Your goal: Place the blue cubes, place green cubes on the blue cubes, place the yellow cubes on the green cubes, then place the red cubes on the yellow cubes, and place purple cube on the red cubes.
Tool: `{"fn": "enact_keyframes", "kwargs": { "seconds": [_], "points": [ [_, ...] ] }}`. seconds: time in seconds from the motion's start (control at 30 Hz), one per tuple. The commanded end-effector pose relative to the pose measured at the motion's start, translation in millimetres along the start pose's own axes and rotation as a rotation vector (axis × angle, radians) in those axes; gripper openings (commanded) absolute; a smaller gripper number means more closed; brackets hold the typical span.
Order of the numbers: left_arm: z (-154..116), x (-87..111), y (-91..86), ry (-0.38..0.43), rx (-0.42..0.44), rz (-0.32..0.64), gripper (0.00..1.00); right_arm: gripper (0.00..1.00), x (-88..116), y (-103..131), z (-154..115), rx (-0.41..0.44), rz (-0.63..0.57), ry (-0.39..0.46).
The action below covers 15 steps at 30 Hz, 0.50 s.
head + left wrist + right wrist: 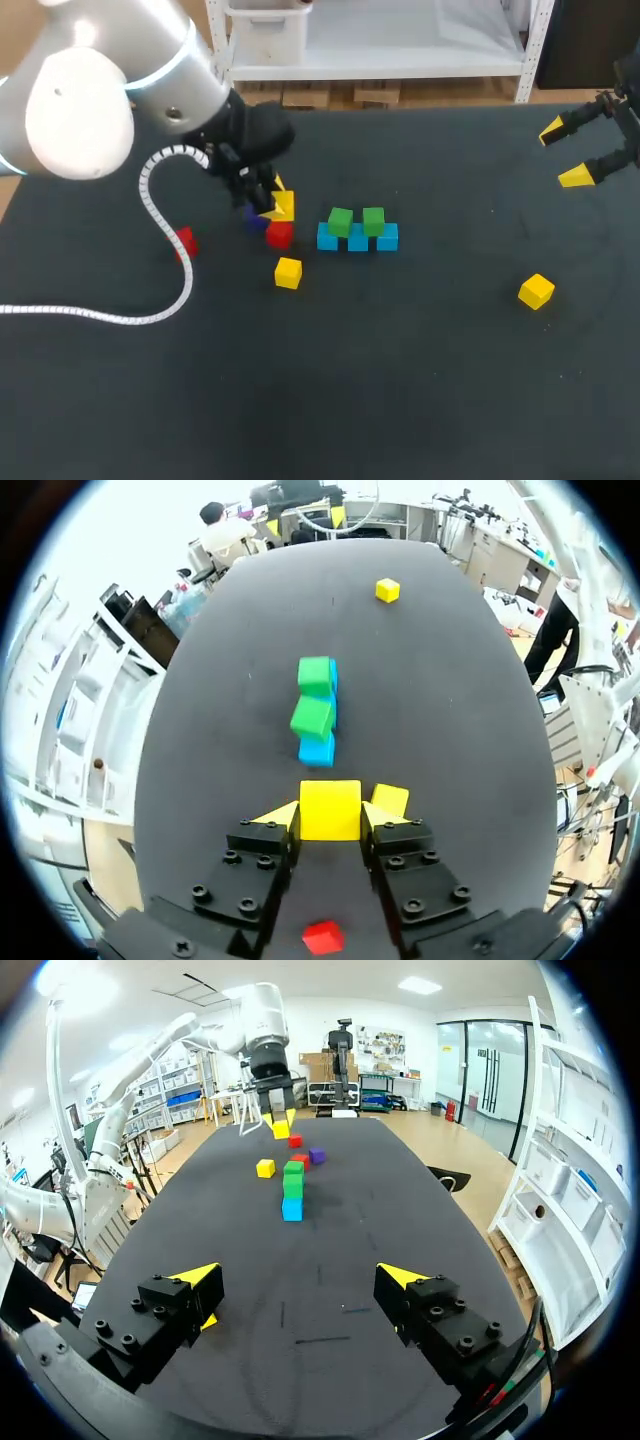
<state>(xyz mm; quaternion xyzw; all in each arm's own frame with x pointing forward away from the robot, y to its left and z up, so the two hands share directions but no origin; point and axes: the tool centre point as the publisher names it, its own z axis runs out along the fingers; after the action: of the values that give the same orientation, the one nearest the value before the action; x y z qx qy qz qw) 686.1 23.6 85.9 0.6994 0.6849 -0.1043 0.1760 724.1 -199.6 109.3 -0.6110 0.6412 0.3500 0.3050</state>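
My left gripper [330,818] is clamped on a yellow cube [330,809], one yellow-tipped finger pressed against each side of it. In the head view this cube [283,205] sits left of the middle of the dark table [420,380], with a red cube [279,234] just below it in the picture and a purple cube [255,222] partly hidden behind my fingers; I cannot tell whether the held cube touches either. A loose yellow cube [288,272] lies near the red one, and it also shows just beside my finger in the left wrist view. A second red cube [185,242] lies apart, next to my arm's white cable [160,220].

Ahead of my left gripper stands the stack: three blue cubes [358,240] in a row with small gaps between them, with two green cubes [357,221] resting on top of them, side by side.

My right gripper [565,152] hangs over the table's far right corner, its fingers spread wide with nothing between them. From the right wrist view the stack is well ahead of it. A third yellow cube [536,291] lies alone on the right side of the table, well apart from the rest.
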Motion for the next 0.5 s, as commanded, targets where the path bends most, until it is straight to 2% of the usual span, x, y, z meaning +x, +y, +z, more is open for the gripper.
{"fn": "enact_keyframes", "kwargs": {
  "seconds": [0.03, 0.5],
  "points": [
    [2, -17.1, 13.1, 0.005, 0.029, 0.024, 0.00, 1.00, 0, 0, 0, 0.000, -0.001, -0.001],
    [28, -62.1, 21.2, -0.022, 0.075, 0.123, 0.00, 1.00, 0, 0, 0, 0.000, -0.001, -0.001]
  ]
}}
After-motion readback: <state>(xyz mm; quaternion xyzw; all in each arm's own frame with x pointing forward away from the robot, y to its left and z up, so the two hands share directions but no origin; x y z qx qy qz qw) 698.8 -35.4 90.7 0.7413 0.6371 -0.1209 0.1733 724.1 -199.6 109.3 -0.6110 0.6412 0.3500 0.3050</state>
